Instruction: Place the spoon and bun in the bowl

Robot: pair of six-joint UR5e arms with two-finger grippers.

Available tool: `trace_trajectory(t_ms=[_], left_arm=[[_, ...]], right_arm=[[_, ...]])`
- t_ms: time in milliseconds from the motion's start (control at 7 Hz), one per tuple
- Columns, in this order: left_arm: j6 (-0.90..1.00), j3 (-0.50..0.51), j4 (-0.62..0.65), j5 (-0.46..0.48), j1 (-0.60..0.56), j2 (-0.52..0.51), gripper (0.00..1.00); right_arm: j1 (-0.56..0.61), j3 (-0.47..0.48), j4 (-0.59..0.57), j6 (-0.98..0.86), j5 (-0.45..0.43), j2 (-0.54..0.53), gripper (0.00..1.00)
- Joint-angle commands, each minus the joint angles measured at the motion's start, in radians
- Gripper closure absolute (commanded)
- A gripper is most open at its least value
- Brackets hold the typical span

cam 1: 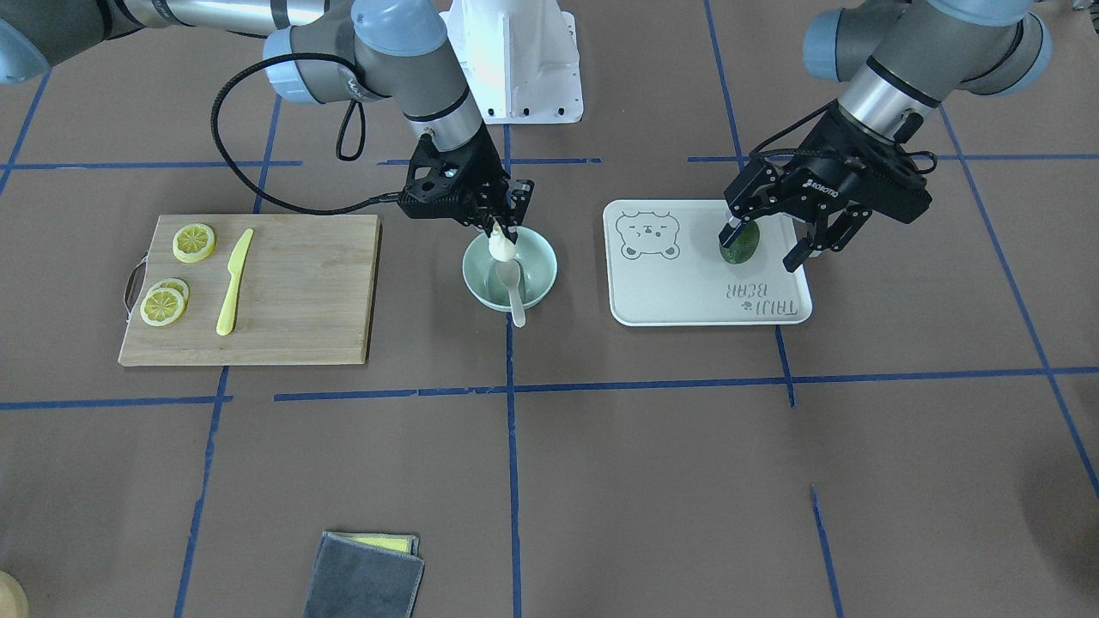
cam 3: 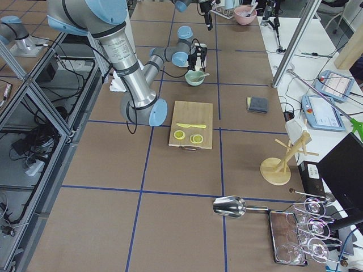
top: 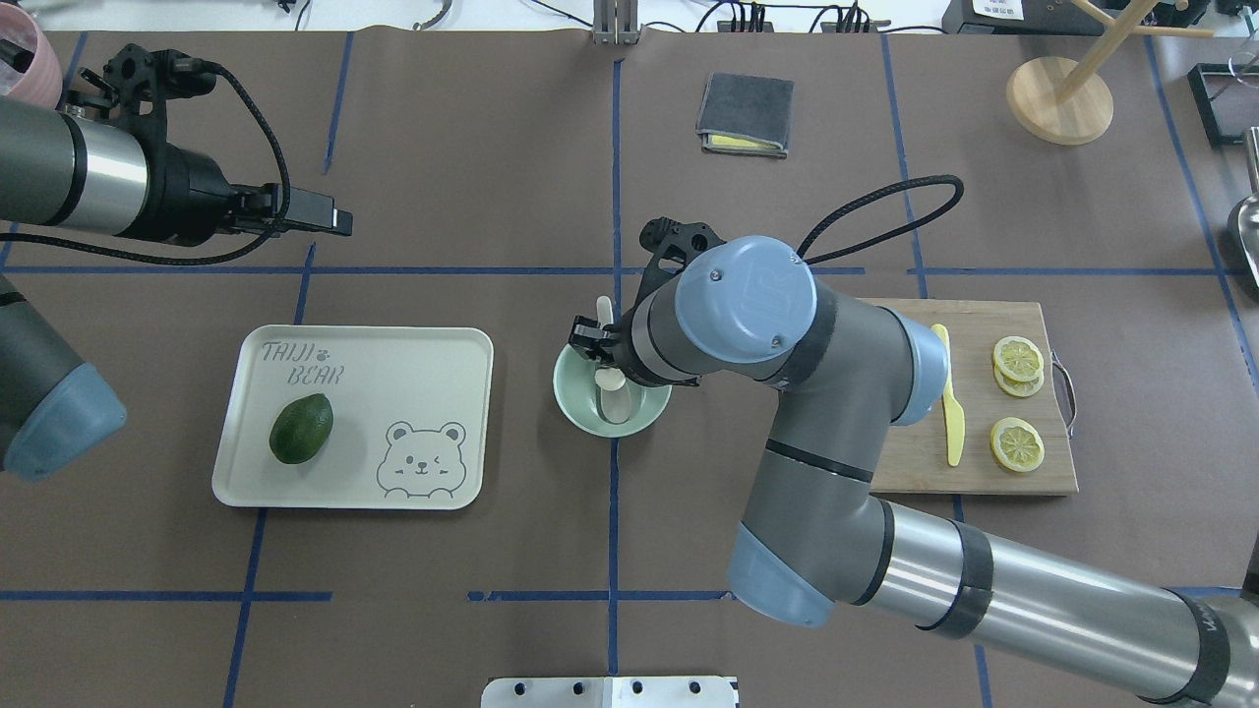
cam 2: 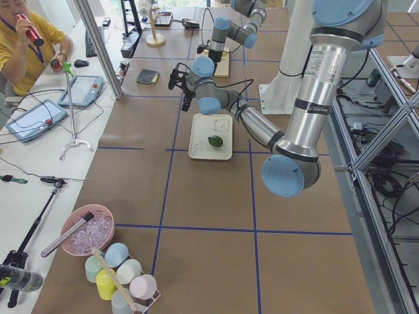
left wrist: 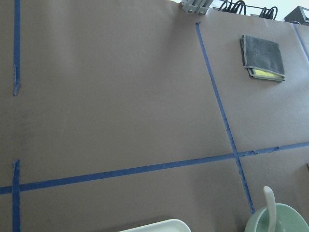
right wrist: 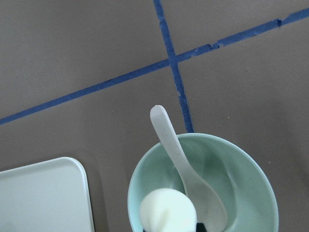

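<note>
The mint-green bowl (cam 1: pixel 539 268) stands at the table's middle. The pale spoon (cam 1: pixel 515 296) lies in it, scoop down, with its handle sticking out over the rim; it also shows in the right wrist view (right wrist: pixel 181 159). My right gripper (cam 1: pixel 501 230) hangs just over the bowl, shut on the cream-white bun (cam 1: pixel 501 248). The bun (right wrist: pixel 167 211) is above the bowl's (right wrist: pixel 251 193) inside. My left gripper (cam 1: pixel 762 249) is open and empty, raised above the tray. The left wrist view shows the bowl's edge (left wrist: pixel 285 220) and the spoon handle (left wrist: pixel 269 200).
A pale bear-print tray (cam 1: pixel 687 292) holds a dark green avocado (cam 1: pixel 740 245). A wooden cutting board (cam 1: pixel 300 292) carries lemon slices (cam 1: pixel 194 242) and a yellow plastic knife (cam 1: pixel 233 281). A folded grey cloth (cam 1: pixel 365 577) lies at the operators' edge.
</note>
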Motion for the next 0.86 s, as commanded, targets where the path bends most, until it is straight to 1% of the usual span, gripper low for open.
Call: trace_trajectory(t_ms=[0, 143, 286, 429, 571, 714], left_arm=[[0.002, 0.006, 0.0, 0.001, 0.0, 0.001, 0.05], [0.004, 0.009, 0.0, 0.002, 0.0, 0.001, 0.05], [0.014, 0.021, 0.001, 0.004, 0.002, -0.001, 0.05], [0.092, 0.049, 0.006, 0.004, -0.001, 0.001, 0.05], [0.126, 0.055, 0.006, 0.004, -0.005, 0.025, 0.05], [0.148, 0.057, 0.008, 0.005, -0.014, 0.028, 0.05]], right_arm=[[-0.004, -0.042, 0.004, 0.001, -0.017, 0.022, 0.18], [-0.004, -0.05, 0.004, -0.001, -0.023, 0.022, 0.0], [-0.004, -0.05, 0.004, 0.001, -0.023, 0.019, 0.0], [0.001, -0.045, 0.006, -0.001, -0.022, 0.011, 0.0], [0.015, -0.033, 0.006, -0.004, -0.02, -0.001, 0.0], [0.03, 0.0, 0.006, -0.006, -0.013, -0.035, 0.0]])
